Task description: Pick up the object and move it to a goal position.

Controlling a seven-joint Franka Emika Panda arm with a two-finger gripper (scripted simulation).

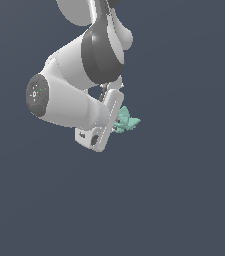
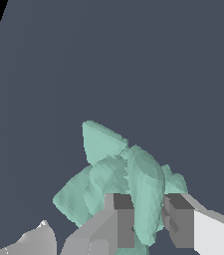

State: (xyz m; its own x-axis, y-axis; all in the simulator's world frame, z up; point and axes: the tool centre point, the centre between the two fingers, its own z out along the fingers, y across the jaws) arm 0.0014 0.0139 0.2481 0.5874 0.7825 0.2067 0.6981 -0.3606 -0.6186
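gripper (image 2: 148, 224) clenched on teal object (image 2: 118, 184), one lobe pinched between fingers (image 2: 121, 221) (pointed lobes sticking out beyond them); white arm (image 1: 71, 97) above.

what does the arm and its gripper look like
The arm is glossy white with rounded, bulbous links, a dark grey band at one joint and a dark round end cap with small markings. The gripper has a white body and blocky grey fingers with darker pads. No cables show.
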